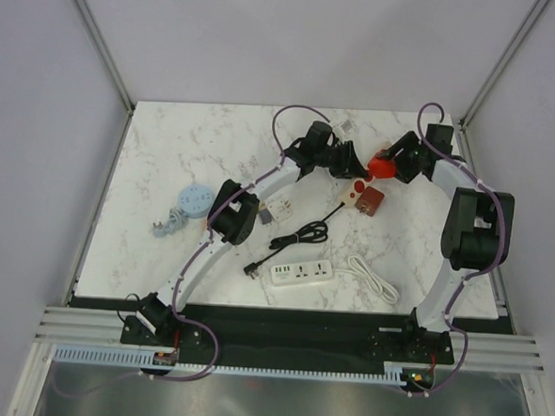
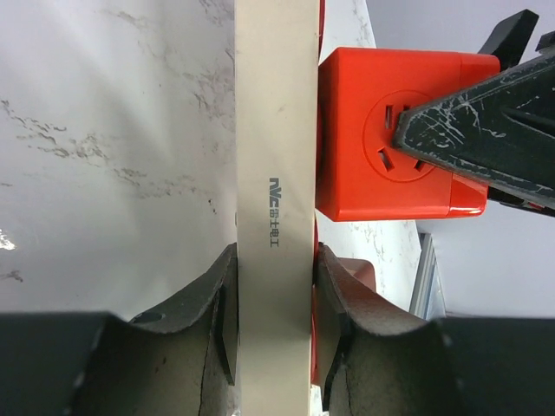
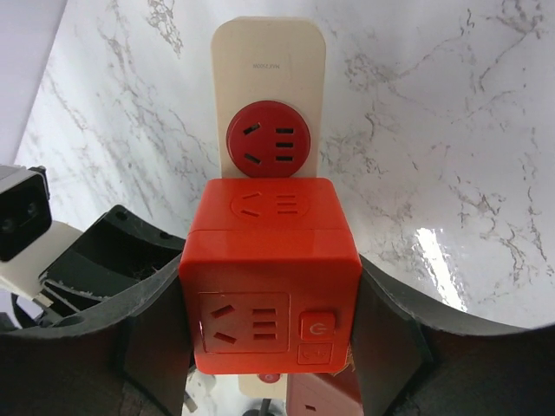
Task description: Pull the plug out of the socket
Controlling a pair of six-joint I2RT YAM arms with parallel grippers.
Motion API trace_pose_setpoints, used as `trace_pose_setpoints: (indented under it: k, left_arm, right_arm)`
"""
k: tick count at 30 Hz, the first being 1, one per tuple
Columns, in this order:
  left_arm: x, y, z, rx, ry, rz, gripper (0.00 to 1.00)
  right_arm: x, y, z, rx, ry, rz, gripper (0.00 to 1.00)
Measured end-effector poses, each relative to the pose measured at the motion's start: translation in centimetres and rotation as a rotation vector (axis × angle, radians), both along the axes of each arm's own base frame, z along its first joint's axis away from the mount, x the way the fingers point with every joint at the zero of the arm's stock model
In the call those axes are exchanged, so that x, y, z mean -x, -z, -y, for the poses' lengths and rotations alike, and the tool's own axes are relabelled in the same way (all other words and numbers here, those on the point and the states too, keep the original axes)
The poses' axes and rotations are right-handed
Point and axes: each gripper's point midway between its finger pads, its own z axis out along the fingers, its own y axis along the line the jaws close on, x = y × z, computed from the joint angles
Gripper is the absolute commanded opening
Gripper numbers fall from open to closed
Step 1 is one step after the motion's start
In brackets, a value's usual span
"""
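We see the left gripper (image 2: 273, 342) clenched on the beige socket (image 2: 273, 156), long axis running straight out from its fingers, "NVC" printed along its side. The right gripper (image 3: 270, 299) grasps the red cube plug (image 3: 270, 269), set against the socket's face, power button toward the wrist camera.
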Motion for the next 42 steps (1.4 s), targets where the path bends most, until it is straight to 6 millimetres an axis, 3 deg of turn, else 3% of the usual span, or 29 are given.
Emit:
trace_pose_setpoints:
  k: [7, 11, 18, 21, 29, 33, 37, 42]
  left_arm:
    - [0.0, 0.0, 0.0, -0.001, 0.001, 0.007, 0.02]
    - [0.3, 0.7, -0.2, -0.024, -0.002, -0.024, 0.02]
    - [0.3, 0.3, -0.9, -0.01, 0.024, -0.041, 0.02]
    - [0.4, 0.3, -0.8, -0.007, 0.026, -0.038, 0.02]
    - [0.0, 0.4, -0.1, -0.026, -0.016, -0.01, 0.02]
    - [0.1, 0.5, -0.1, -0.033, -0.018, -0.016, 0.02]
    - [0.3, 0.9, -0.3, -0.045, -0.021, -0.033, 0.02]
    - [0.2, -0.4, -1.0, -0.007, 0.023, -0.032, 0.02]
  right_arm:
    - [0.4, -0.1, 0.0, -0.038, -0.021, -0.007, 0.0]
    - [0.3, 0.4, -1.0, 0.135, -0.013, -0.012, 0.0]
    - [-0.2, -1.3, -2.2, 0.376, 0.043, 0.041, 0.0]
    - [-0.1, -1.4, -1.6, 0.342, 0.039, 0.026, 0.0]
    - [-0.2, -0.1, 0.2, 0.035, -0.058, -0.06, 0.0]
    - [0.0, 0.1, 0.1, 0.024, -0.074, -0.067, 0.0]
    - [0.2, 0.1, -1.2, 0.166, -0.053, -0.037, 0.0]
    - [0.0, -3.0, -2.9, 0.458, 0.011, 0.07, 0.0]
